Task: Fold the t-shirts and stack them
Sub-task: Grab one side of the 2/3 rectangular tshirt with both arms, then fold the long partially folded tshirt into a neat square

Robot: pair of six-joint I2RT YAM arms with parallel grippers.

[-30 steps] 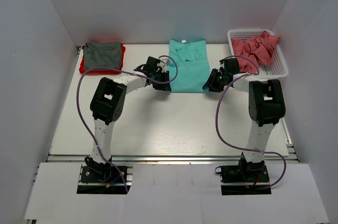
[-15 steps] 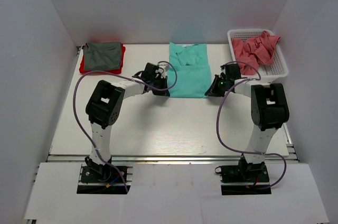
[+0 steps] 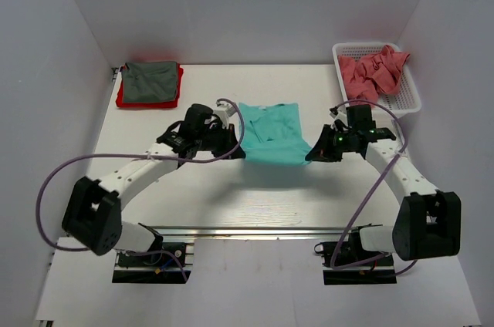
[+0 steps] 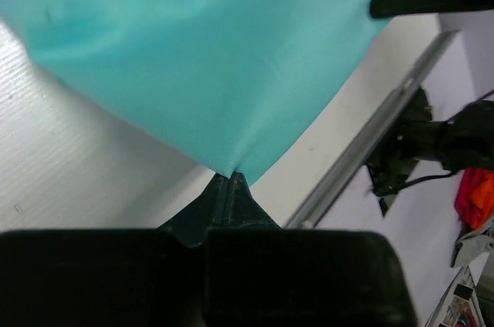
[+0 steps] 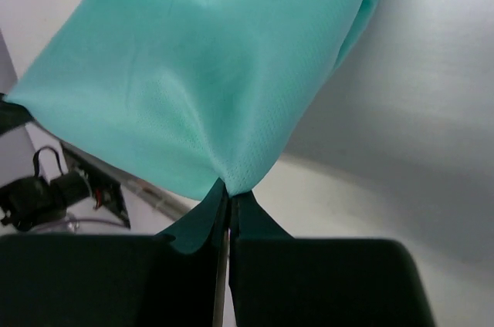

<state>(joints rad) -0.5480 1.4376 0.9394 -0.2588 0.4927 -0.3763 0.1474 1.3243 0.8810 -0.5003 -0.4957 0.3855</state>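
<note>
The teal-green t-shirt (image 3: 272,134) hangs stretched between my two grippers above the middle of the table. My left gripper (image 3: 234,147) is shut on its near left corner; the left wrist view shows the cloth (image 4: 208,57) pinched at the gripper (image 4: 230,178). My right gripper (image 3: 312,153) is shut on its near right corner; the right wrist view shows the cloth (image 5: 208,72) pinched at the gripper (image 5: 230,188). The dark grey t-shirt (image 3: 150,80) lies folded on the bright red one (image 3: 121,97) at the back left. Salmon-pink t-shirts (image 3: 373,69) fill the basket.
The white mesh basket (image 3: 409,96) stands at the back right corner. White walls close in the table on the left, back and right. The table's metal front rail (image 3: 247,228) runs along the near edge.
Both grippers have pulled the teal-green shirt from the back of the table toward the near side and lifted its near edge; both arms have stretched out wider.
</note>
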